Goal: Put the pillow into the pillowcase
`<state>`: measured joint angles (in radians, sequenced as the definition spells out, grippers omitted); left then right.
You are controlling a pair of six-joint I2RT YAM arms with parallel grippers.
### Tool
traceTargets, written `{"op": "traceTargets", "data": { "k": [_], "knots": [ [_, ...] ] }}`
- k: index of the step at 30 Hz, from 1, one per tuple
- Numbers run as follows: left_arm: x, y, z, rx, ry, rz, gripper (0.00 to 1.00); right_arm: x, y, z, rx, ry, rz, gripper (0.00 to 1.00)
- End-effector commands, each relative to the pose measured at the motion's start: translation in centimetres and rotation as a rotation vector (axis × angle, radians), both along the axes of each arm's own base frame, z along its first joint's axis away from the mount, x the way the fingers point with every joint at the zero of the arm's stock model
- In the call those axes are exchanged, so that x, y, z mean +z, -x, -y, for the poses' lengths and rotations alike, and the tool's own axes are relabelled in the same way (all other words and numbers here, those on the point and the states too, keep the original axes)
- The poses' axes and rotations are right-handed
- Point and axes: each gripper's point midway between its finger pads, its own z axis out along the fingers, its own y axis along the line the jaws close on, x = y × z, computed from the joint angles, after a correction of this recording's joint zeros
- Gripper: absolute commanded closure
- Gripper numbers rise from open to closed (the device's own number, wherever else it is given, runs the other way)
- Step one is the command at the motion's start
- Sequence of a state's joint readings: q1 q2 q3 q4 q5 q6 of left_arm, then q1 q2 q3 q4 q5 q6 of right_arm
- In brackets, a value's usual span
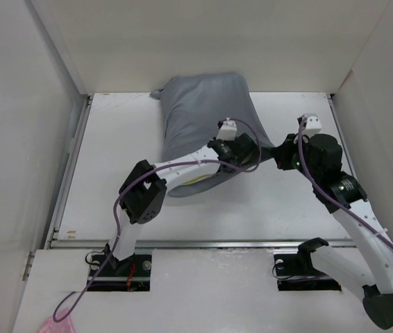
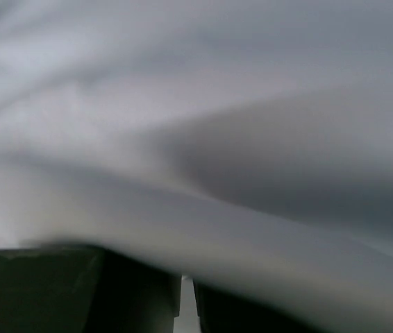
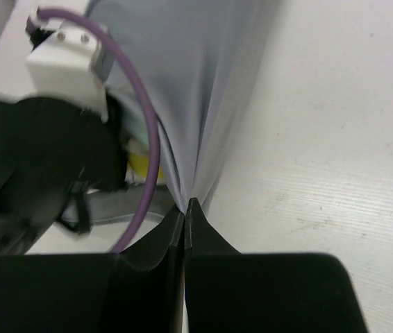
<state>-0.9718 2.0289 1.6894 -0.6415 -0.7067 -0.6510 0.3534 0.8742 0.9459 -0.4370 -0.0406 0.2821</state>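
White desk (image 1: 113,201), pretty plain, boxed in by white walls (image 1: 16,139) on the left, back and right. Lying on it is the grey pillowcase (image 1: 203,111), stuffed and wrinkly, around the middle, a bit skewed, its far end up against the back wall. A bit of yellow pillow (image 3: 135,165) peeks out at the near end. The near right corner is drawn into a tight fold well above the desk. Up close the surface has faint scuffs.

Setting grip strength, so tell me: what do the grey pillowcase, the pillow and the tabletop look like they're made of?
Pillowcase: soft fabric, matte grey; it drapes and creases. Pillow: perhaps foam, matte cream-yellow; only a sliver shows. Tabletop: hard, white, matte board with faint grain lines, possibly painted wood.
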Motion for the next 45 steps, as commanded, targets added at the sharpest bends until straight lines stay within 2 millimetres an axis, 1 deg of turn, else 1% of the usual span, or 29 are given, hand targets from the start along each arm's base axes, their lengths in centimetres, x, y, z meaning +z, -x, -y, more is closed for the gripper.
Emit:
{"op": "traceTargets", "data": {
  "k": [1,5,6,9,10,12,14,15,16,17,18,20,21,22,23,24,26,28,30,32,34,35,36,37,39,40,41,43,45],
  "knots": [
    [6.6,-6.6,-2.9,0.316,0.117,0.290,1.00,8.5,2.5,0.5,0.031,-0.067,0.207,1.00],
    [8.7,-9.6,-4.0,0.419,0.214,0.379,1.00,10.0,4.6,0.9,0.049,-0.079,0.229,1.00],
    [8.0,-10.0,-3.9,0.412,0.237,0.343,1.00,10.4,5.0,1.1,0.049,-0.085,0.246,1.00],
    [8.2,-10.3,-4.5,0.393,0.206,0.343,1.00,9.9,4.8,2.0,-0.005,-0.069,0.239,1.00],
    [9.2,-10.1,-4.7,0.380,0.207,0.352,1.00,8.9,4.2,2.1,-0.023,-0.063,0.210,1.00],
    [9.0,-8.3,-3.1,0.297,0.171,0.340,0.99,7.5,3.3,2.2,-0.048,-0.041,0.170,1.00],
    [9.7,-6.0,-1.3,0.167,0.147,0.303,0.88,5.1,2.0,1.7,-0.053,-0.031,0.098,1.00],
    [8.2,-4.6,-0.7,0.087,0.116,0.238,0.75,3.4,1.2,1.4,-0.056,-0.022,0.053,1.00],
    [7.9,-3.6,-0.3,0.053,0.131,0.209,0.70,2.6,0.9,1.3,-0.056,-0.015,0.034,1.00],
    [8.8,-2.2,0.0,-0.001,0.146,0.193,0.67,1.7,0.6,1.2,-0.056,-0.005,0.010,1.00],
    [7.2,-0.9,-1.1,-0.021,0.108,0.137,0.63,0.9,0.5,1.1,-0.056,0.003,-0.010,1.00],
    [6.4,1.6,-1.2,-0.085,0.131,0.052,0.57,-0.9,1.0,0.5,-0.003,0.021,-0.046,1.00],
    [7.6,2.7,-1.9,-0.091,0.171,0.041,0.57,-1.1,1.3,0.1,0.029,0.017,-0.042,1.00],
    [6.3,4.4,-2.7,-0.112,0.153,-0.014,0.57,-1.9,1.9,-0.4,0.067,0.007,-0.063,1.00],
    [6.1,5.9,-2.7,-0.150,0.186,-0.068,0.57,-2.0,2.6,-0.5,0.089,0.011,-0.057,0.97],
    [7.8,7.1,-3.3,-0.172,0.221,-0.059,0.54,-2.1,3.1,-0.5,0.105,0.018,-0.064,0.86],
    [7.6,9.4,-4.8,-0.209,0.205,-0.101,0.50,-4.3,4.5,0.2,0.097,0.047,-0.143,0.73],
    [9.7,10.7,-6.1,-0.201,0.260,-0.077,0.45,-5.0,5.0,1.3,0.034,0.061,-0.182,0.45],
    [10.9,11.1,-7.6,-0.151,0.275,-0.052,0.39,-6.0,5.2,2.8,-0.034,0.111,-0.217,0.34],
    [12.1,11.2,-9.1,-0.106,0.298,-0.006,0.28,-5.2,4.6,3.0,-0.051,0.111,-0.193,0.25],
    [11.3,10.7,-10.5,-0.030,0.300,-0.006,0.21,-3.8,3.1,1.4,0.028,0.100,-0.125,0.25],
    [11.1,10.0,-11.7,0.021,0.307,-0.001,0.17,-3.5,2.9,-0.2,0.113,0.085,-0.105,0.25],
    [9.8,9.9,-12.3,0.039,0.289,-0.021,0.09,-2.8,3.3,-3.3,0.268,0.038,-0.068,0.25],
    [9.0,9.6,-12.9,0.074,0.283,-0.031,0.00,-4.4,3.0,-4.7,0.323,0.051,-0.105,0.25],
    [6.2,9.0,-14.5,0.179,0.263,-0.077,0.00,-5.9,2.9,-7.1,0.369,0.126,-0.106,0.23],
    [5.3,8.7,-15.4,0.217,0.250,-0.090,0.00,-5.6,2.2,-7.9,0.350,0.157,-0.088,0.19],
    [4.3,8.6,-15.6,0.234,0.254,-0.115,0.00,-7.4,1.4,-8.5,0.343,0.234,-0.120,0.16],
    [2.4,8.3,-17.3,0.302,0.242,-0.155,0.00,-7.6,0.4,-9.7,0.304,0.326,-0.101,0.14],
    [1.4,8.1,-19.0,0.368,0.237,-0.167,0.00,-10.0,-0.5,-10.6,0.291,0.396,-0.151,0.13]
  ]
}}
